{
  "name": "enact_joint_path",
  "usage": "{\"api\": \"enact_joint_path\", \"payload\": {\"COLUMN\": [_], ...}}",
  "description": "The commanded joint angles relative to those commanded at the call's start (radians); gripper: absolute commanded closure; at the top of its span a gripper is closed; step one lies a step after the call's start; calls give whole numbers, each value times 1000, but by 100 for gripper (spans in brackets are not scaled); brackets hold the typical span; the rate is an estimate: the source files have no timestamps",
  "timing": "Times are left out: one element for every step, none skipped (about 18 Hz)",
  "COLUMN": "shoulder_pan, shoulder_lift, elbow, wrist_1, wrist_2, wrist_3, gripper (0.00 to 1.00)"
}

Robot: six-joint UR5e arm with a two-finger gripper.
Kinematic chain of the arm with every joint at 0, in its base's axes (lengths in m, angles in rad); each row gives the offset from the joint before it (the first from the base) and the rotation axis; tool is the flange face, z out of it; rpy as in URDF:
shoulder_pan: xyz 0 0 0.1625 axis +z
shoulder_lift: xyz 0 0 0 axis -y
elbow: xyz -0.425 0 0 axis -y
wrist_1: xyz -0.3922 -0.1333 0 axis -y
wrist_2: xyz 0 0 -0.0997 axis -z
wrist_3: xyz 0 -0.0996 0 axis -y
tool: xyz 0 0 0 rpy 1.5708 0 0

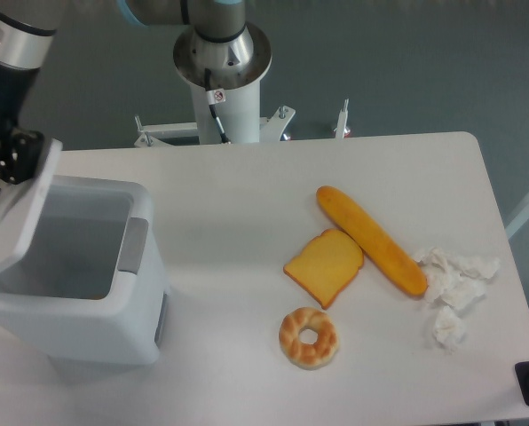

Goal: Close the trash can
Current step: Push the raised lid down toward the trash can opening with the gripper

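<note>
Hand (7,151) at upper left of frame, against raised lid (11,217); fingers' spread cannot tell. Advice: push lid steadily rightward and down over opening, follow hinge arc, avoid slipping off edge. Trash can (78,311): large white boxy bin, grey latch strip (133,246), interior exposed, lid tilted partway, lower left on worktop (247,195).

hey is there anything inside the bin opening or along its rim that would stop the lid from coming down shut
Nothing visible does. The trash can is open, and the part of its inside that shows looks bare. The lid leans over the left of the opening, with the gripper at its upper edge. The bread items and crumpled paper lie well off to the right.
</note>
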Motion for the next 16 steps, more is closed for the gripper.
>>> {"api": "enact_joint_path", "payload": {"shoulder_pan": [0, 5, 14, 17, 26, 32, 34, 34, 34, 35, 40, 48, 49, 51, 51, 54], "shoulder_lift": [0, 0, -2, -2, -3, -3, -5, -6, -6, -6, -6, -8, -8, -9, -9, -11], "elbow": [-2, -3, -3, -2, -3, -3, -3, -6, -11, -11, -9, -11, -12, -12, -12, -12], "wrist_1": [0, 2, 2, 2, 2, 2, 2, 3, 5, 3, 2, 2, 2, 2, 2, 2], "wrist_2": [0, 0, 0, 0, 0, 0, 2, 5, 14, 20, 20, 20, 20, 21, 21, 21], "wrist_3": [0, 2, 2, 2, 3, 3, 2, 3, 5, 11, 20, 34, 37, 37, 37, 37], "gripper": [0, 0, 0, 0, 0, 0, 0, 0, 0, 0, 0, 0, 0, 0, 0, 0]}}
